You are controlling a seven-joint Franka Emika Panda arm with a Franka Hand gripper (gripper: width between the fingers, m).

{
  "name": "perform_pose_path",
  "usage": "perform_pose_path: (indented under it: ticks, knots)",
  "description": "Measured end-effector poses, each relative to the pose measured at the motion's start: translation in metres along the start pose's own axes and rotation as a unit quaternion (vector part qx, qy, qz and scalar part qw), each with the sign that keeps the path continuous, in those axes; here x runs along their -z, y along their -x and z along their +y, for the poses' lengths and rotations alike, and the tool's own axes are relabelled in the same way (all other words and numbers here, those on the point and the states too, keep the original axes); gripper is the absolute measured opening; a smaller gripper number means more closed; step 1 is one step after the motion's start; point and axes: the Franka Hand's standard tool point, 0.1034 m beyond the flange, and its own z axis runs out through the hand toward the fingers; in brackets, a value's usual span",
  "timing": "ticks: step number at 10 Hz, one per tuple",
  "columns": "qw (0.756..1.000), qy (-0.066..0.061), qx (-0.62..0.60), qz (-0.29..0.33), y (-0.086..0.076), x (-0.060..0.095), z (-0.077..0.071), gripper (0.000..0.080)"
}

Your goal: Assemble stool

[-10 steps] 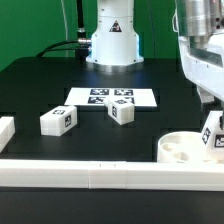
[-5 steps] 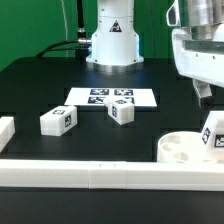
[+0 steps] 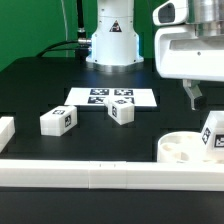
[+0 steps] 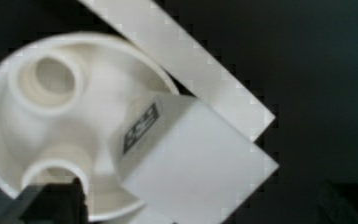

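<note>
The round white seat [image 3: 176, 148] lies at the exterior view's right by the front rail, its sockets facing up. One white leg [image 3: 213, 132] with a marker tag stands in it at its right side. Two loose legs lie on the table: one [image 3: 58, 120] at the left, one [image 3: 122, 112] near the middle. My gripper [image 3: 193, 104] hangs above and behind the seat, apart from the standing leg, open and empty. The wrist view looks down on the seat [image 4: 34, 110] and the leg [image 4: 202, 160]. One dark fingertip [image 4: 51, 200] shows beside the seat.
The marker board [image 3: 112, 97] lies flat behind the loose legs. A long low white rail [image 3: 100, 173] runs along the front edge, and it also shows in the wrist view [image 4: 176, 50]. A short rail piece [image 3: 5, 130] is at the left. The robot base [image 3: 112, 40] stands at the back.
The gripper has turned, nearly in place. The leg and seat have stayed in place.
</note>
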Motion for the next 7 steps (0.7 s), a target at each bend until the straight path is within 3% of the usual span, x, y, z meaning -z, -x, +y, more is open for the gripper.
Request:
perform_pose_path:
  ticks: [4,6,7]
  knots:
    - [0.99,0.003,0.144,0.003,-0.0026,0.0005,0.001,0.0648]
    - [0.969,0.004,0.247,0.014,-0.0032,-0.0014,0.0018,0.0648]
    - [0.95,0.011,0.311,0.019,-0.0013,-0.0028,0.0015,0.0648]
